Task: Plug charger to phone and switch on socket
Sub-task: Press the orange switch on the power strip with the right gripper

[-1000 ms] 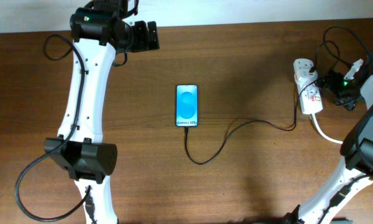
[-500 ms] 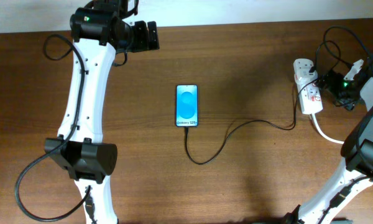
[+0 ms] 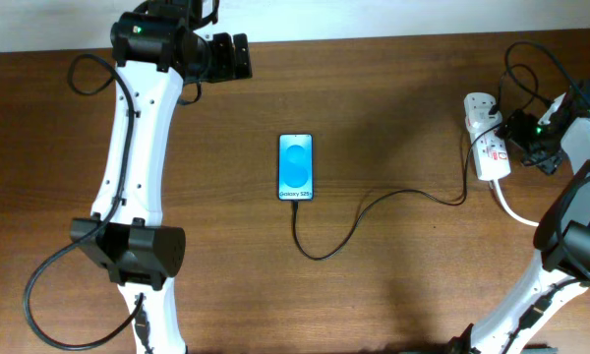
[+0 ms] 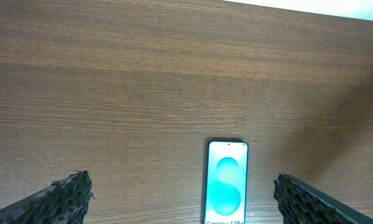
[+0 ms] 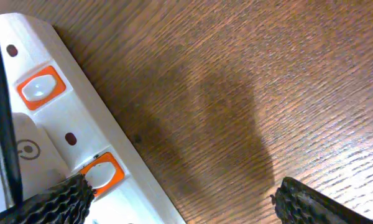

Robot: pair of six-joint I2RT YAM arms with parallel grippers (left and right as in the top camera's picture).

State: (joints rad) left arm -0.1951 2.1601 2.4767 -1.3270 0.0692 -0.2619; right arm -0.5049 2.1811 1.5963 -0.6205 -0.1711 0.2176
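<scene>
The phone (image 3: 296,167) lies flat mid-table with its blue screen lit; it also shows in the left wrist view (image 4: 227,190). The charger (image 3: 374,205), a thin black cable, runs from the phone's lower end in a loop to the white socket (image 3: 484,143) at the far right. My left gripper (image 3: 238,57) is open and empty, held high beyond the phone; its fingers (image 4: 186,200) frame the phone from afar. My right gripper (image 3: 524,133) is open right beside the socket. In the right wrist view its left finger (image 5: 180,202) touches the socket (image 5: 56,130) by an orange-framed switch (image 5: 101,174).
A thick white cord (image 3: 516,211) leaves the socket toward the right arm's base. A second orange-framed switch (image 5: 42,87) sits farther along the strip. The robot's black cables (image 3: 531,69) loop above the socket. The table's back edge (image 3: 374,41) runs behind the phone.
My right gripper has shifted slightly left, closer to the socket. The left arm, phone and charger have not moved.
</scene>
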